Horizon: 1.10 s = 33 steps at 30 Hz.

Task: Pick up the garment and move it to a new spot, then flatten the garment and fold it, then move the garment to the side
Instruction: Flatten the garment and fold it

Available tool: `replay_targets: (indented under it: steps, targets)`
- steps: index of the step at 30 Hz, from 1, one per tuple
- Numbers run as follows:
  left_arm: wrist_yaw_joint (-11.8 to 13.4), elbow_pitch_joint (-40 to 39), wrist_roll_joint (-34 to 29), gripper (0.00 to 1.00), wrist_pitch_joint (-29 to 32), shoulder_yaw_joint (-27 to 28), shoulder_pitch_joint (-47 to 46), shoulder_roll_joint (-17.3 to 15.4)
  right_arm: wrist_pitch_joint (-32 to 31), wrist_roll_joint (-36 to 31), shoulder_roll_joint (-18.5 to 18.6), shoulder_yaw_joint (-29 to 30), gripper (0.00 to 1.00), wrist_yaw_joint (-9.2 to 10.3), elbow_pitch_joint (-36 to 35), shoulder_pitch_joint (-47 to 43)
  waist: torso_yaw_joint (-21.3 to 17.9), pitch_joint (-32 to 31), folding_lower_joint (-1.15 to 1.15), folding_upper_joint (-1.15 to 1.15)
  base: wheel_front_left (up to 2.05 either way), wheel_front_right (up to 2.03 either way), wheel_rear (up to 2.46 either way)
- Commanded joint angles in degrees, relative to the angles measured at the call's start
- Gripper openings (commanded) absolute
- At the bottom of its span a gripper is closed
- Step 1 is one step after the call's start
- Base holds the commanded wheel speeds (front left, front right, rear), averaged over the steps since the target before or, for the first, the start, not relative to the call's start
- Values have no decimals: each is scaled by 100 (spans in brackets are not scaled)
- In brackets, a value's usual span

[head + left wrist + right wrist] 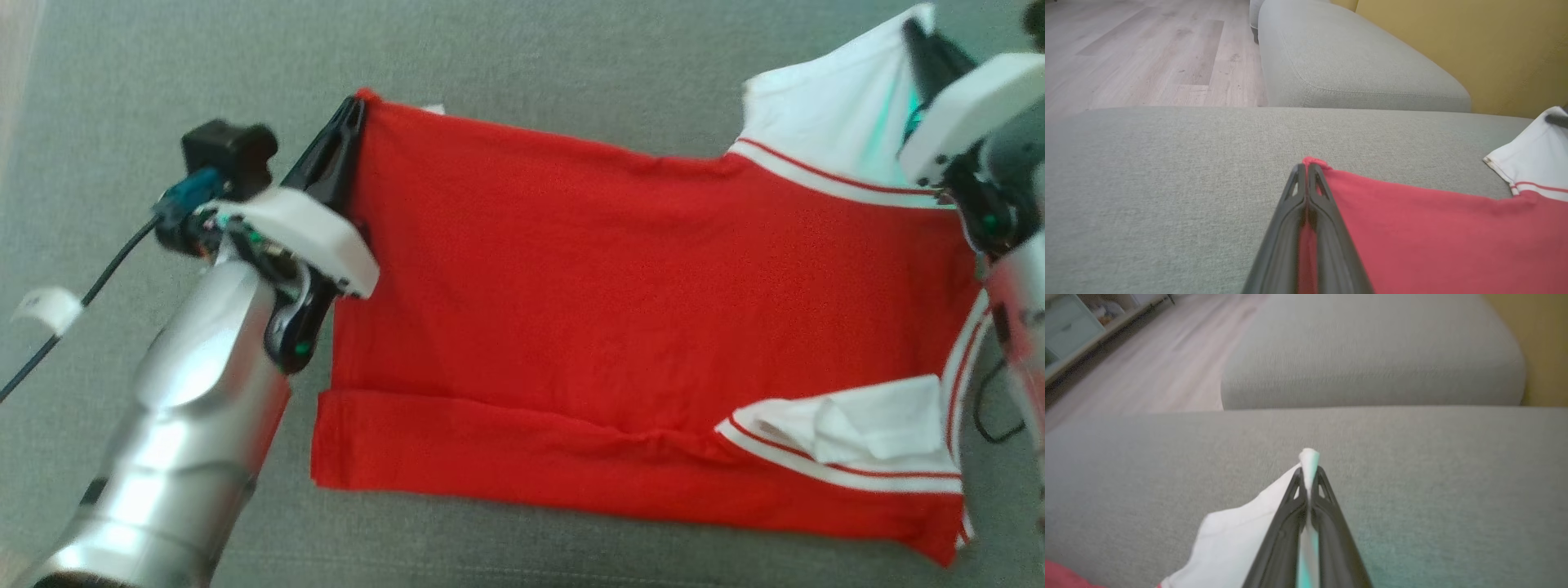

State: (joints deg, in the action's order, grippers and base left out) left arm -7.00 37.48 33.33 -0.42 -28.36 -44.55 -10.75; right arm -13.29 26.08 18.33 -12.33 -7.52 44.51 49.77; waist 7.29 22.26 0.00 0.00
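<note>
The garment (637, 310) is a red shirt with white sleeves and red-striped white trim, spread on a grey sofa cushion (531, 65). My left gripper (355, 106) is shut on its far left red corner; in the left wrist view the red cloth (1412, 237) runs between the closed fingers of the gripper (1306, 167). My right gripper (914, 33) is shut on the far white sleeve (824, 122); the right wrist view shows a white tip (1309, 457) sticking out past the closed gripper (1309, 469). The near hem is folded over, and a second white sleeve (865, 425) lies at the near right.
A second grey cushion (1355, 61) lies beyond the one I work on, with a yellow backrest (1474, 41) to its right. Wooden floor (1147, 53) opens to the left. A black cable (73, 318) trails from my left wrist.
</note>
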Motion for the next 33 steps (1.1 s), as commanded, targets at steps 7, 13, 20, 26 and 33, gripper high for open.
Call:
replay_targets:
  steps: [7,13,20,26,33]
  targets:
    - [307,-961,170,0,14,346,647,-641,385,312,280,470,0,3,-2101,-1338,-312,-612,0,0,0,0,0]
    - [708,-2035,441,0,130,630,1669,-961,-93,168,-151,1099,0,3,-3969,-3177,-514,-933,0,0,0,0,0]
    - [1256,-3103,870,0,545,883,3105,-1214,-693,110,-1092,1579,0,3,-5213,-5181,-664,-1149,0,0,0,0,0]
    - [1497,-3371,1155,0,755,930,3911,-1226,-720,298,-1471,1751,44,3,-5255,-6079,-685,-1195,0,0,0,0,0]
    - [1636,-3231,1177,100,517,879,4312,-1023,-305,450,-1535,1575,100,3,-5269,-6315,-744,-1331,0,0,0,0,0]
